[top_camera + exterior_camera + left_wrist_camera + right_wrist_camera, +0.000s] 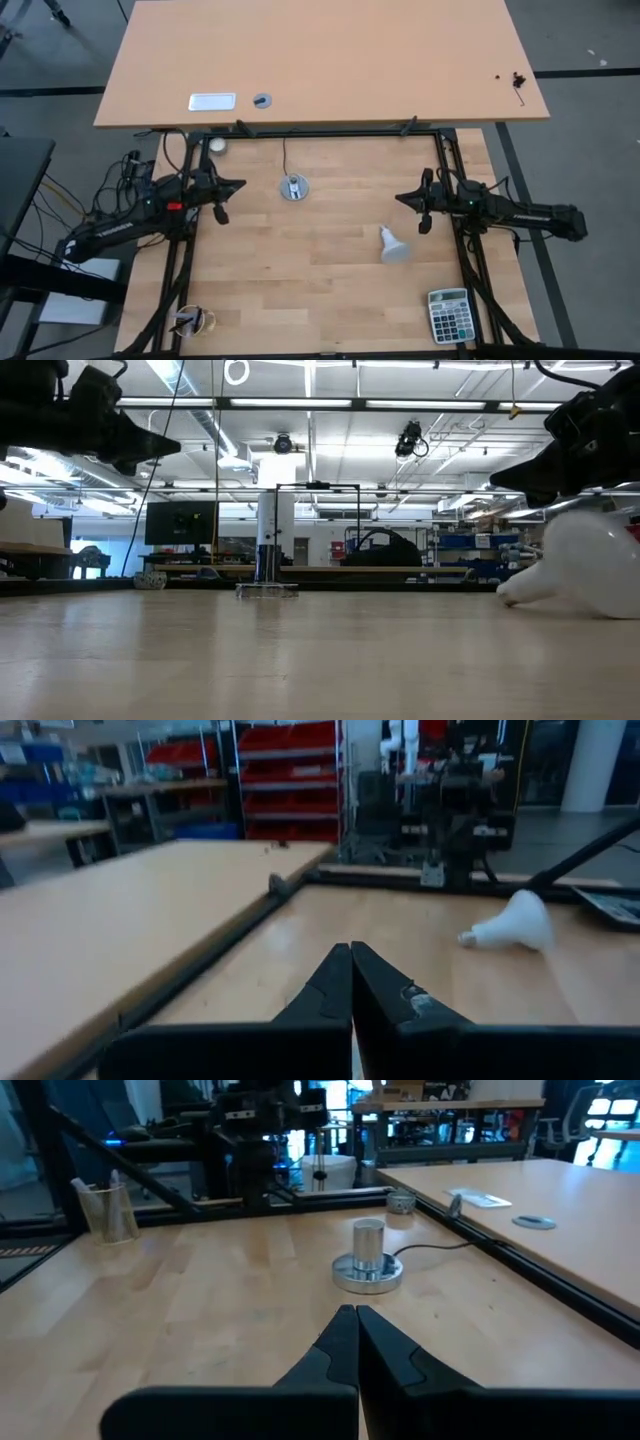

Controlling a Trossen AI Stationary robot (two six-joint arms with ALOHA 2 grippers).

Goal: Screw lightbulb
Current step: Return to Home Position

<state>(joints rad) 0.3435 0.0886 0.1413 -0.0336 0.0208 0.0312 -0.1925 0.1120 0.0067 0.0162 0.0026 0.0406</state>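
Observation:
The white cone-shaped lightbulb [393, 244] lies on its side on the wooden table, right of the middle, with its narrow base toward the far edge; it also shows in the left wrist view [510, 925] and the low view [585, 565]. The round grey socket [293, 187] with its black cord stands near the table's middle [368, 1262]. My left gripper [240, 184] hovers shut at the left edge, pointing level toward the socket [350, 952]. My right gripper [400, 197] hovers shut at the right edge, above and beyond the bulb [348, 1312]. Neither touches anything.
A calculator [449, 315] lies at the near right corner and a cup [190, 320] with sticks at the near left. A short white cylinder [217, 144] sits at the far left. A black frame rail [330, 130] and a second tabletop [320, 60] bound the far side.

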